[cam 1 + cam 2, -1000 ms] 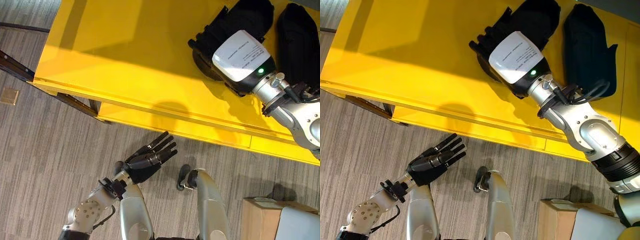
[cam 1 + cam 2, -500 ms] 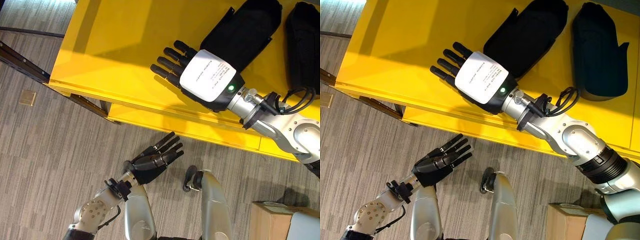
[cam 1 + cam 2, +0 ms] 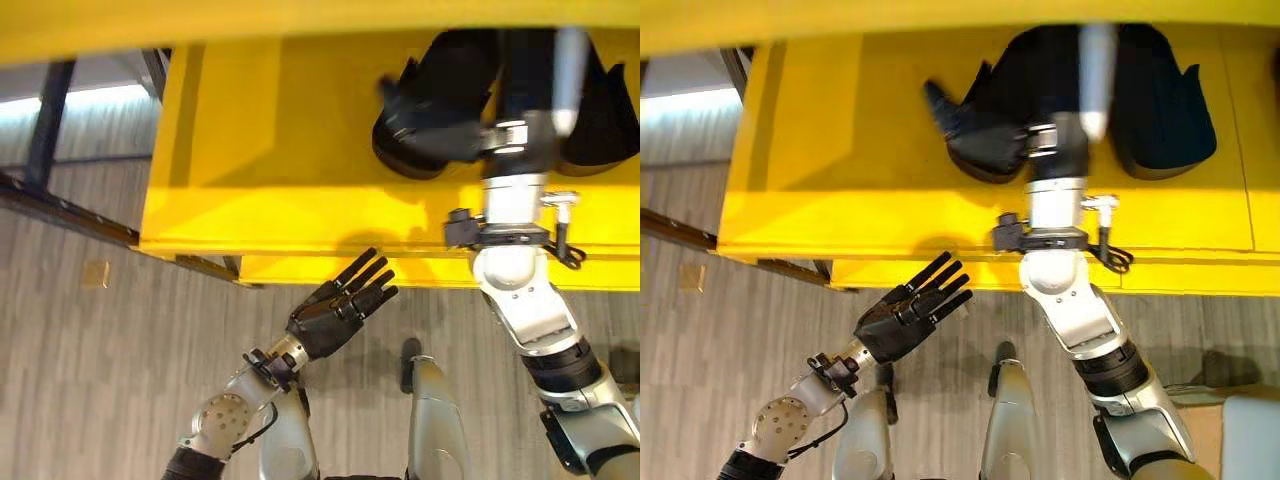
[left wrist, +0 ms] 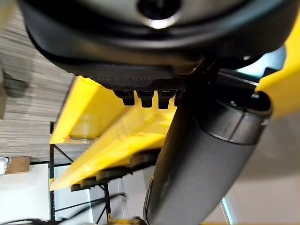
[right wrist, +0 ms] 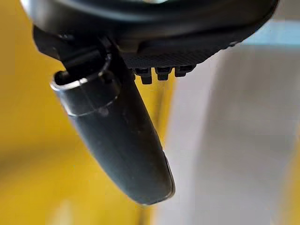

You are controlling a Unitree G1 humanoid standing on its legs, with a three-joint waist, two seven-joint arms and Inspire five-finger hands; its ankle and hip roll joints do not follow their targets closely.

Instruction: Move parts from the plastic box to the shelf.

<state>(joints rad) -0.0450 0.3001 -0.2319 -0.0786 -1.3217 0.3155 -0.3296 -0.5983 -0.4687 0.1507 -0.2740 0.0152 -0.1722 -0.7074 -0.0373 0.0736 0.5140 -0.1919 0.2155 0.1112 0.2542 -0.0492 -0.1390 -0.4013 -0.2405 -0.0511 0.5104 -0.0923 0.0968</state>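
Two black moulded parts lie side by side on the yellow shelf (image 3: 280,150), the left part (image 3: 980,135) and the right part (image 3: 1165,110). My right arm reaches straight across the shelf's front edge, and my right hand (image 3: 1070,75) is in front of the gap between the two parts, seen edge-on. In the right wrist view its thumb (image 5: 122,140) is straight and holds nothing. My left hand (image 3: 340,310) hovers over the floor just below the shelf's front edge, fingers straight and empty. Its thumb (image 4: 197,178) shows in the left wrist view with the shelf (image 4: 93,112) beyond.
A second yellow board (image 3: 250,25) runs across the top of the view above the shelf. Dark metal frame legs (image 3: 50,120) stand at the shelf's left end. A small tan square (image 3: 97,273) lies on the grey carpet (image 3: 100,380).
The camera has shifted. My right hand swung from lying flat over the shelf to being edge-on and higher up, between the two black parts. My left hand stays open below the shelf.
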